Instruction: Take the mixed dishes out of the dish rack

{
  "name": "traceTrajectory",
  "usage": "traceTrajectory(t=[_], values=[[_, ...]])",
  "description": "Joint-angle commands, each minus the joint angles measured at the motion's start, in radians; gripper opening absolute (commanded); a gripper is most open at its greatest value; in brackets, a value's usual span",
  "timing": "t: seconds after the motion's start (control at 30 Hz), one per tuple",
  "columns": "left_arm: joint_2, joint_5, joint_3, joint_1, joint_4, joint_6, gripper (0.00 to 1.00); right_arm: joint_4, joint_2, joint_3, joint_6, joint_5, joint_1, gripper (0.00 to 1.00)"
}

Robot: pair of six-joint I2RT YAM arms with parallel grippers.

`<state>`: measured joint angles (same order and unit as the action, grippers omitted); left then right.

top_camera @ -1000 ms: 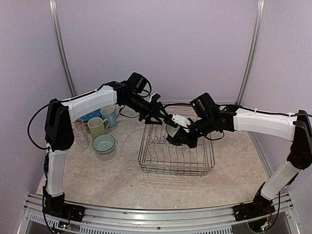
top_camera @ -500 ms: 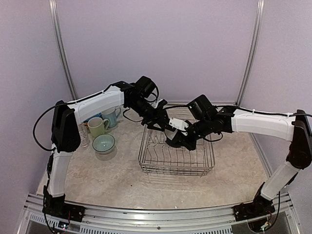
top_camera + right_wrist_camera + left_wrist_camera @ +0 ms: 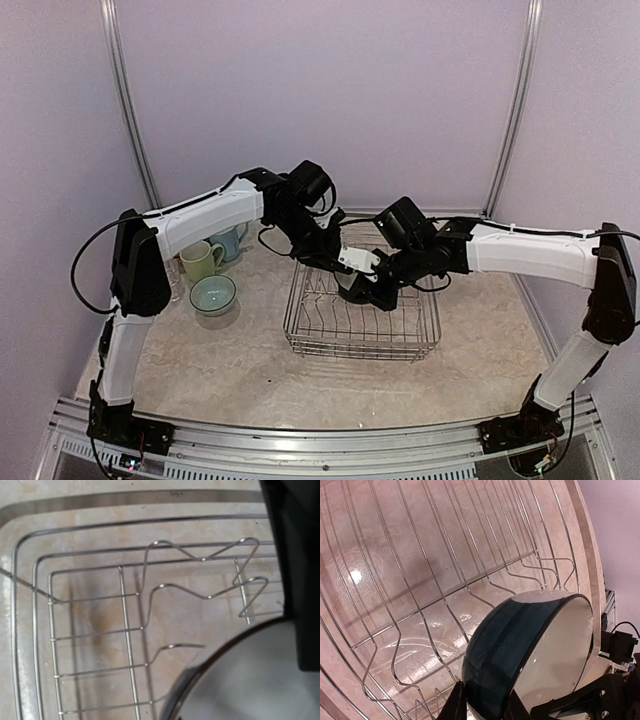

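A bowl (image 3: 356, 266), dark blue outside and white inside, hangs tilted over the back left part of the silver wire dish rack (image 3: 360, 345). My left gripper (image 3: 336, 257) is shut on it. In the left wrist view its fingers (image 3: 455, 705) straddle the rim of the bowl (image 3: 530, 645), above the rack's dividers (image 3: 470, 587). My right gripper (image 3: 366, 286) holds the same bowl from the right. Its fingers are hidden in the right wrist view, where the bowl (image 3: 250, 680) fills the lower right over the rack wires (image 3: 128, 630). No other dish shows in the rack.
Left of the rack stand a pale green mug (image 3: 201, 260), a light blue mug (image 3: 229, 238), a pale green bowl (image 3: 213, 295) and a clear glass (image 3: 169, 282). Both arms cross above the rack's back edge. Walls close in the back and both sides.
My left gripper has moved down over the rack's back left part onto the bowl. My right gripper has shifted the bowl slightly left and down.
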<state>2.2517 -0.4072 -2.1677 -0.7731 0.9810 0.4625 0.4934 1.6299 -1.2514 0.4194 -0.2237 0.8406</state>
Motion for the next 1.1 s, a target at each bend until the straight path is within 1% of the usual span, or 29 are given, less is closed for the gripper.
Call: traceTrajectory(t=[0.0,0.17,0.23,0.27,0.37,0.43,0.53,0.6,0.73,0.9,1.0,1.07], values=[[0.009,0.059,-0.026,-0.021,0.008,-0.009,0.16,-0.036,0.016,-0.049,0.012,0.042,0.023,0.00],[-0.001,0.093,-0.026,-0.025,-0.001,-0.001,0.02,-0.043,0.026,-0.039,-0.001,0.079,0.033,0.00],[-0.003,0.099,-0.027,-0.025,-0.004,0.004,0.00,-0.052,0.025,-0.030,-0.009,0.089,0.034,0.05],[-0.003,0.103,-0.026,-0.025,-0.005,0.007,0.00,-0.057,0.023,-0.024,-0.013,0.094,0.035,0.09],[-0.010,0.128,-0.028,-0.025,-0.005,0.014,0.00,-0.069,0.010,-0.014,-0.031,0.122,0.037,0.27],[-0.016,0.144,-0.028,-0.025,-0.004,0.017,0.00,-0.084,-0.015,-0.004,-0.053,0.151,0.038,0.45],[-0.025,0.160,-0.026,-0.022,-0.008,0.019,0.00,-0.118,-0.070,0.021,-0.080,0.171,0.038,0.65],[-0.032,0.170,-0.025,-0.017,-0.008,0.022,0.00,-0.138,-0.112,0.038,-0.100,0.185,0.038,0.74],[-0.054,0.178,-0.008,0.003,-0.016,0.041,0.00,-0.187,-0.210,0.091,-0.152,0.244,0.035,0.87],[-0.135,0.149,0.074,0.048,-0.083,0.074,0.00,-0.227,-0.300,0.140,-0.218,0.342,0.010,0.93],[-0.192,0.151,0.115,0.072,-0.096,0.085,0.00,-0.255,-0.341,0.178,-0.274,0.394,-0.029,0.94],[-0.230,0.172,0.150,0.086,-0.095,0.085,0.00,-0.272,-0.369,0.202,-0.318,0.397,-0.071,0.94]])
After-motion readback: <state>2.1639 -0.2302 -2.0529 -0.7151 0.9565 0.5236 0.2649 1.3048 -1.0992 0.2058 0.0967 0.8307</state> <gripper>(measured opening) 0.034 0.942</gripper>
